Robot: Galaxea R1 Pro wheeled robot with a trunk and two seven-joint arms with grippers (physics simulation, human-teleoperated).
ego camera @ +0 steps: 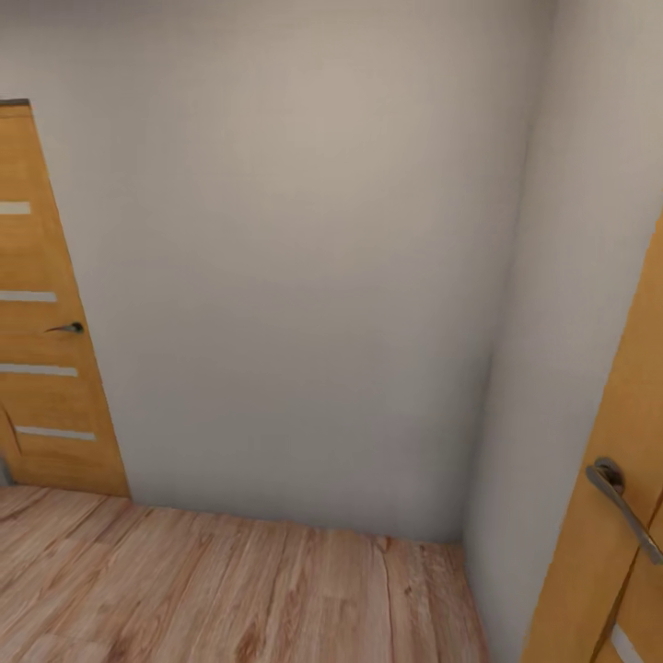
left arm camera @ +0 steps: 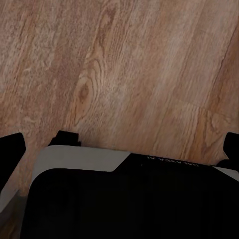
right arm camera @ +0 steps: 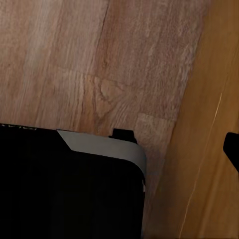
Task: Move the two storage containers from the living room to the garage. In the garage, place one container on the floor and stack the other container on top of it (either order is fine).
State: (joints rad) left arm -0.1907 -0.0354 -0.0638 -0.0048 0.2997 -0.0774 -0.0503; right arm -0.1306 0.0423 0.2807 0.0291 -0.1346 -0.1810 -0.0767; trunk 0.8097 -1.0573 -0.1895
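Base of the robot, black with a pale grey rim (left arm camera: 79, 159), over light wood-plank floor (ego camera: 230, 589). Nearest, at right, an orange wooden door with curved metal lever (ego camera: 622, 506); farther left, a second panelled door (ego camera: 46, 368); beyond, plain pale wall (ego camera: 304, 276). Storage containers unsighted, bearing undeterminable. Whether either claw is spread or pressed together cannot be told.

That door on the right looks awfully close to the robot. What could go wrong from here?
The right door stands very near, and its metal handle sticks out, so turning could snag or bump it. The pale wall ahead forms a tight corner, leaving little room to steer. The right wrist view shows the robot's base almost against the door.
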